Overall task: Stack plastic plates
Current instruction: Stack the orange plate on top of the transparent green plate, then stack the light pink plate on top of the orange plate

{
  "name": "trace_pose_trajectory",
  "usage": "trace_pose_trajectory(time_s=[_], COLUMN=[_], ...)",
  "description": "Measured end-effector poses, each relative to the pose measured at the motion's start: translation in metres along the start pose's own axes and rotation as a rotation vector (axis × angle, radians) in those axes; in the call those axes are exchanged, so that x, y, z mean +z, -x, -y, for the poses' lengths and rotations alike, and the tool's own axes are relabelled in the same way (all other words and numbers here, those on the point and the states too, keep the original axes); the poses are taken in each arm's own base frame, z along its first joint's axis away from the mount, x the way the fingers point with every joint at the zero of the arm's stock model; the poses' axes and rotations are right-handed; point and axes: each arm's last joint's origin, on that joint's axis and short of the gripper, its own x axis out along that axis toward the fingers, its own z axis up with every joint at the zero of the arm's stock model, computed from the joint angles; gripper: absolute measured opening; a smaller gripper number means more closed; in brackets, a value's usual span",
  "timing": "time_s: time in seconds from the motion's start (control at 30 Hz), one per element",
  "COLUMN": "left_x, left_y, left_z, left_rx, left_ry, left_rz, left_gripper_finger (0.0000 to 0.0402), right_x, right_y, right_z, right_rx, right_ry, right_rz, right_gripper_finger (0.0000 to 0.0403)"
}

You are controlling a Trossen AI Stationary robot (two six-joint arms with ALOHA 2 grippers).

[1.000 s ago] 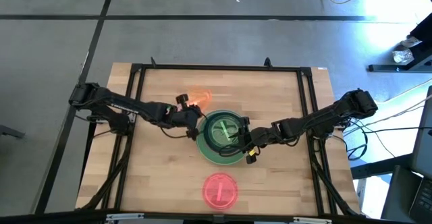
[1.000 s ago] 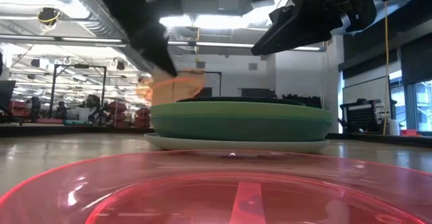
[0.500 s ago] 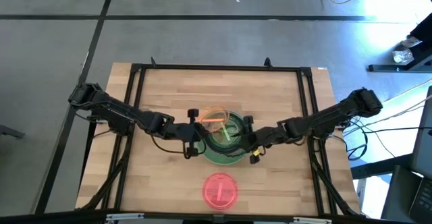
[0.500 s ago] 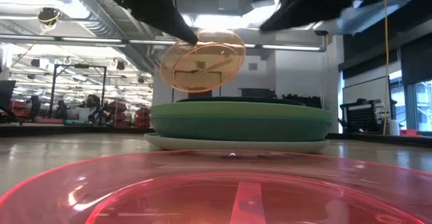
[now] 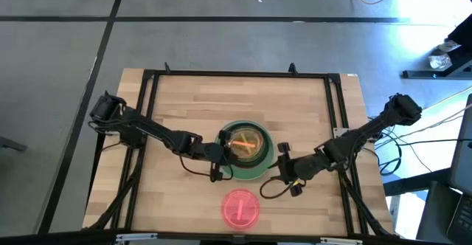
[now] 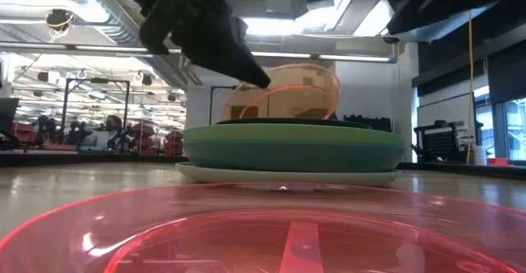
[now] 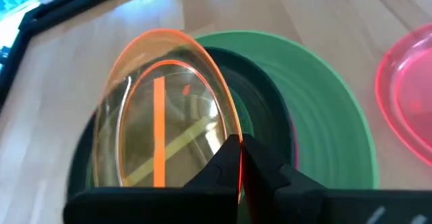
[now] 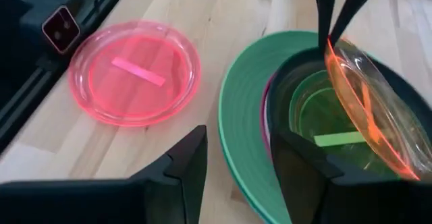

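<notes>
A stack of plates [image 5: 259,170] stands mid-table: pale blue-grey at the bottom [image 6: 288,175], then teal, green [image 8: 241,126], magenta, dark navy, and lime on top [image 8: 324,109]. My left gripper [image 7: 240,145] is shut on the small translucent orange plate [image 7: 162,109], held tilted over the stack [image 6: 288,92]. My right gripper [image 8: 236,150] is open, just off the stack's near-right side [image 5: 284,167], touching nothing. A pink-red plate [image 5: 240,206] lies flat near the table's near edge. My left gripper pinches the orange plate's rim [image 7: 231,124] between its two fingers [image 8: 332,23], which come slanting down from the table's left. The plate sits steeply tilted. Its raised edge is at the fingers and its lower edge dips behind the navy rim [image 6: 271,122]; whether it touches there, I cannot tell.
The black frame rail [image 5: 236,74] runs around the wooden tabletop [image 5: 184,97]. Bare wood shows on the far side and to both sides of the stack. The pink-red plate [image 8: 135,72] lies close to my right gripper, on its near side.
My left gripper, already holding the orange plate up just far-left of the stack, swung it rightward over the stack and lowered it. My right gripper drew back from above the stack toward the near-right.
</notes>
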Motion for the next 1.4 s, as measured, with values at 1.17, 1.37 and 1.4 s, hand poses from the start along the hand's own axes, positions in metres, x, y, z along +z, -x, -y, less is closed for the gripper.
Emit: trace_pose_trajectory(time_s=[1.17,1.37,1.4], left_x=[0.006,-0.007,-0.009], left_y=[0.028,0.027,0.025], left_z=[0.071,0.111,0.118], left_rx=[-0.321,-0.398,-0.407], left_ry=[-0.082,-0.166,-0.176], left_rz=[0.053,0.018,0.018], left_gripper_finger=[0.0098,0.0098,0.0098], right_x=[-0.026,-0.031,-0.032], right_y=[-0.021,-0.041,-0.044], right_z=[-0.005,-0.011,-0.012], right_rx=[0.005,0.023,0.026], right_ry=[-0.059,-0.077,-0.086], right_rz=[0.04,0.032,0.023], right_gripper_finger=[0.0154,0.0154,0.0154])
